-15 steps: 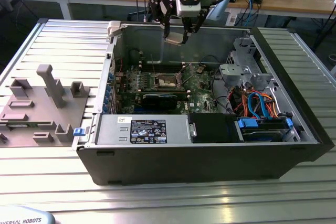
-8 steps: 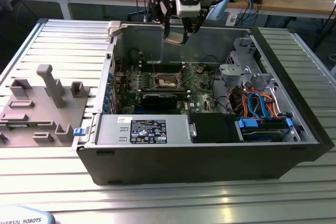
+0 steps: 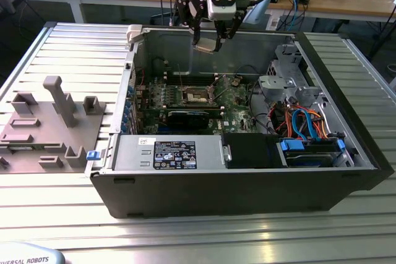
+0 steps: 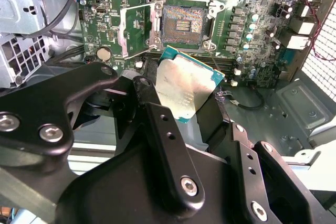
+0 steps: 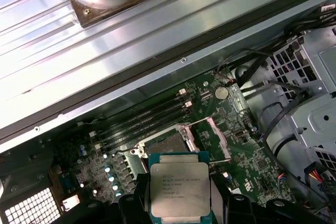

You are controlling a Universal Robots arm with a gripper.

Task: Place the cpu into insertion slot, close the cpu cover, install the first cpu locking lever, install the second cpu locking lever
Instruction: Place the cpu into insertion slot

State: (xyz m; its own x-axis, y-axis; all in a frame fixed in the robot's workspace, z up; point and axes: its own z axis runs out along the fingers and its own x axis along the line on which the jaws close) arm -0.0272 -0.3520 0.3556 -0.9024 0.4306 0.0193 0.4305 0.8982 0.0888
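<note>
Closed on the cpu (image 4: 186, 85), which it grips by two opposite edges, the hand (image 3: 208, 41) hangs over the far side of the open computer case (image 3: 247, 183), high above the green motherboard (image 3: 238, 106) and clear of it. On that board the insertion slot (image 4: 182, 23) lies bare, with the cpu cover (image 4: 139, 7) swung open just beside it toward the exterior view's right. The case rests on a ribbed metal table (image 3: 62, 35), with grey fixture blocks (image 3: 49, 122) close beside it at the exterior view's left.
</note>
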